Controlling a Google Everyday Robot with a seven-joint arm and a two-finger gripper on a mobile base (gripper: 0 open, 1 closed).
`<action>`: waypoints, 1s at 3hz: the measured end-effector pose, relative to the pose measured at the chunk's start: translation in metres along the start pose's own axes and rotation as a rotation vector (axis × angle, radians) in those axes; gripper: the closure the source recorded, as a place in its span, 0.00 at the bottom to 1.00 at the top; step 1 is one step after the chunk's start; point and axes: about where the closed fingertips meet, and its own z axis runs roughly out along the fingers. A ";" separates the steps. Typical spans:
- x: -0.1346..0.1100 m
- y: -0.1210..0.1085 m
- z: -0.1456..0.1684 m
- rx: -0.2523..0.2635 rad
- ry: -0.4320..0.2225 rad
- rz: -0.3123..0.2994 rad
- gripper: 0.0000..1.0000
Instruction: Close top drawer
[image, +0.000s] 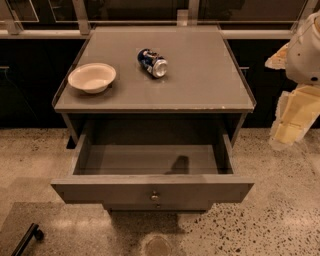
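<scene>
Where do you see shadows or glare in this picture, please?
In the camera view, a dark shadow patch lies on the bottom of the open top drawer, the can glints at its metal end, the bowl is brightly lit, and the polished floor shows a pale reflection below the drawer. The gripper, at the right edge beside the cabinet, looks pale yellow.

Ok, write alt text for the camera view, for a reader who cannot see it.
The top drawer of a grey cabinet stands pulled open. On the cabinet sit a white bowl and a blue can lying on its side; the robot's gripper hangs to the right, touching nothing.
</scene>
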 end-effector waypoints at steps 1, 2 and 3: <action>0.000 0.000 0.000 0.000 0.000 0.000 0.00; 0.004 0.003 0.003 0.007 -0.035 0.005 0.00; 0.028 0.021 0.044 -0.030 -0.139 0.040 0.00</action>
